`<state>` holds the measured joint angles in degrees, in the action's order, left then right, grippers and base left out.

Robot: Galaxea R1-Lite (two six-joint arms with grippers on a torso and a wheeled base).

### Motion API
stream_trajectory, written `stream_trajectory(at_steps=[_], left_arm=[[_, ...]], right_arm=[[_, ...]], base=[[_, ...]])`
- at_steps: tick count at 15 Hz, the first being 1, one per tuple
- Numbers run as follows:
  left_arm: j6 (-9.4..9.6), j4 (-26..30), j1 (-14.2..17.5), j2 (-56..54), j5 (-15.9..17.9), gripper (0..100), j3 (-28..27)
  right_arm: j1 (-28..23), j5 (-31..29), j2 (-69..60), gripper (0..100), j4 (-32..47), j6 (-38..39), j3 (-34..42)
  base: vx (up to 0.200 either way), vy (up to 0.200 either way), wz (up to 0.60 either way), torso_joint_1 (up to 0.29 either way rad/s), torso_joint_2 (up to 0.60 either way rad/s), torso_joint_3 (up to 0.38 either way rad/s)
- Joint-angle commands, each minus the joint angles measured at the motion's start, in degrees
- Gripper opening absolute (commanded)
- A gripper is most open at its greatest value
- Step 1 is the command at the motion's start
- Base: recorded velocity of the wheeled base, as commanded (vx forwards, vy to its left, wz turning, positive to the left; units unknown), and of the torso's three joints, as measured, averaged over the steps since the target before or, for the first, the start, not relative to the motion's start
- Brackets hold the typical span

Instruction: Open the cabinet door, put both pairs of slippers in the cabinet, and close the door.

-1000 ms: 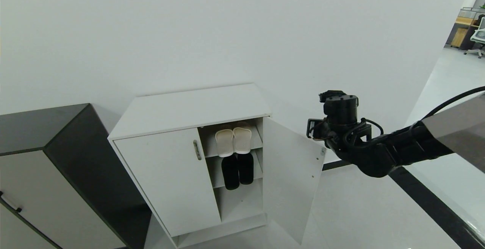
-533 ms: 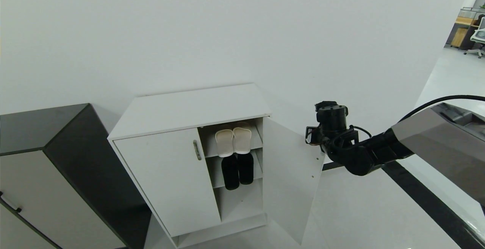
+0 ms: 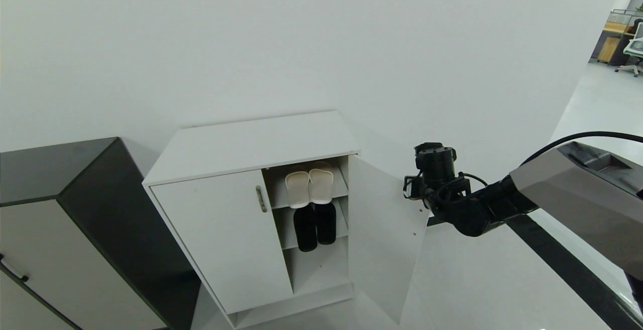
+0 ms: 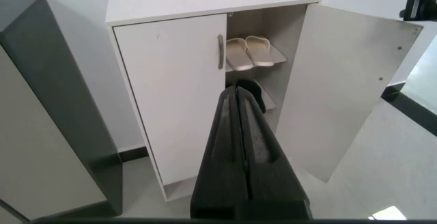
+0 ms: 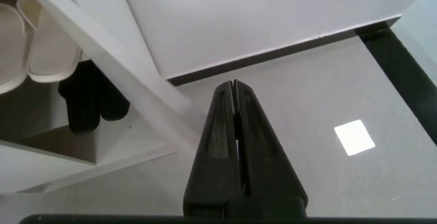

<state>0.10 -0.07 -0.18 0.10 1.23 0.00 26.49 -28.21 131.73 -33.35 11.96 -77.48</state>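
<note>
Hovering right claw [image 3: 409,188] beside open door [image 3: 384,229]

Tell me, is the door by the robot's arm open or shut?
Open. The door stands swung out from the cabinet, and white slippers and black slippers show on shelves inside.

One white slipper pair [image 3: 310,187], one black slipper pair [image 3: 315,227]; one white cabinet [image 3: 251,144], one dark cabinet [image 3: 50,169]

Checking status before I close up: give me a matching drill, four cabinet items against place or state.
1. pair of white flat slippers
2. pair of black flat slippers
3. white cabinet door on the right
4. white cabinet door on the left

A. shut
B. middle shelf
C. swung open
D. top shelf

Pairs: 1-D, 2-B, 3-C, 4-A
</note>
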Motion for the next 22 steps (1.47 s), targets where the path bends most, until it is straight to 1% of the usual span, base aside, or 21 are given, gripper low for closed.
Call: stream_trajectory(at_steps=[1,6,11,12,13,18,20,22], left_arm=[[-0.01,0.0,0.0,0.0,0.0,0,0.0],[-0.01,0.0,0.0,0.0,0.0,0,0.0],[-0.01,0.0,0.0,0.0,0.0,0,0.0],[-0.01,0.0,0.0,0.0,0.0,0,0.0],[-0.01,0.0,0.0,0.0,0.0,0,0.0],[-0.01,0.0,0.0,0.0,0.0,0,0.0],[-0.01,0.0,0.0,0.0,0.0,0,0.0],[-0.01,0.0,0.0,0.0,0.0,0,0.0]], right_arm=[[0.6,0.0,-0.4,0,0.1,0.0,0.8],[3.6,-0.2,-2.5,0,0.3,0.0,3.1],[13.0,-0.6,-6.8,0,0.0,-0.1,7.3],[13.9,-0.7,-7.2,0,-0.1,-0.1,7.6],[13.9,-0.9,-7.0,0,-0.1,-0.2,7.3],[8.4,-0.5,-4.3,0,0.0,-0.1,6.9],[8.1,-0.4,-3.1,0,0.0,0.1,7.0],[9.0,-0.4,-2.8,0,0.0,0.2,7.1]], base=[[0.0,0.0,0.0,0.0,0.0,0.0],[0.0,0.0,0.0,0.0,0.0,0.0],[0.0,0.0,0.0,0.0,0.0,0.0],[0.0,0.0,0.0,0.0,0.0,0.0],[0.0,0.0,0.0,0.0,0.0,0.0],[0.0,0.0,0.0,0.0,0.0,0.0],[0.0,0.0,0.0,0.0,0.0,0.0],[0.0,0.0,0.0,0.0,0.0,0.0]])
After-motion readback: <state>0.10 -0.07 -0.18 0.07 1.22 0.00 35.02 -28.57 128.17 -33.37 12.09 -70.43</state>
